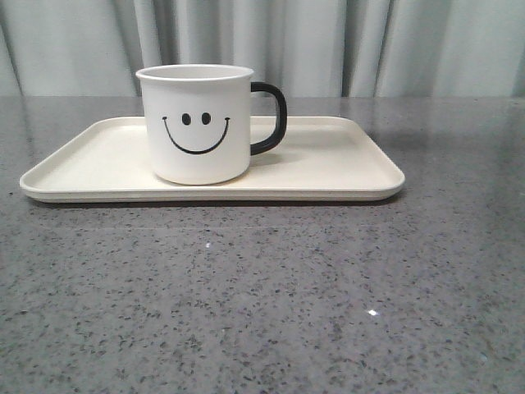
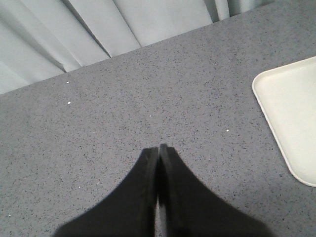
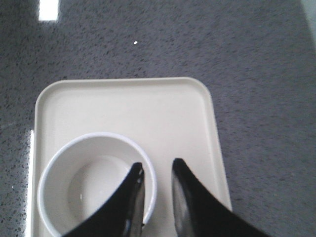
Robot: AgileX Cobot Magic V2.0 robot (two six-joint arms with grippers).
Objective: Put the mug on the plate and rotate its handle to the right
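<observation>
White cylindrical mug (image 1: 197, 123) upright on cream rectangular plate (image 1: 344, 168), black loop handle (image 1: 271, 117) pointing right. Left gripper (image 2: 159, 148) jaws closed, empty; right gripper (image 3: 157, 167) jaws narrowly parted, above mug.

Even, soft overhead light is shown throughout; small specular glints are scattered on the speckled table (image 1: 262, 312), and a faint shadow is cast under the plate (image 1: 344, 176). The near fingers (image 3: 190, 207) are rendered dark and slightly blurred in both wrist views.
</observation>
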